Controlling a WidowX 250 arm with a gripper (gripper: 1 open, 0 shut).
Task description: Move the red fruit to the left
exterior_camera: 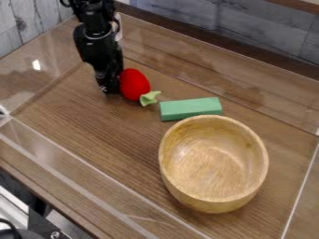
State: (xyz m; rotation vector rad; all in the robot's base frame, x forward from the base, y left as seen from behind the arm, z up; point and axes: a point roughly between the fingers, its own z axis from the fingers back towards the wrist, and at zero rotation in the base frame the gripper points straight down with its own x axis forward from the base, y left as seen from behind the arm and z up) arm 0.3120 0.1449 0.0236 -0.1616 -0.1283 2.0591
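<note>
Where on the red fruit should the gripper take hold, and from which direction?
Probably across the rounded red body of the red fruit, coming straight down from above. It lies on its side on the table, leafy green stem end pointing toward the green block, so the stem looks too small to pinch. The gripper is already down at its left side.

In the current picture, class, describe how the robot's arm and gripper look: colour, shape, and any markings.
The arm is black and blocky, entering from the top edge. Its gripper is also black, ending in short dark fingers. No markings or loose cables can be made out at this size.
</note>
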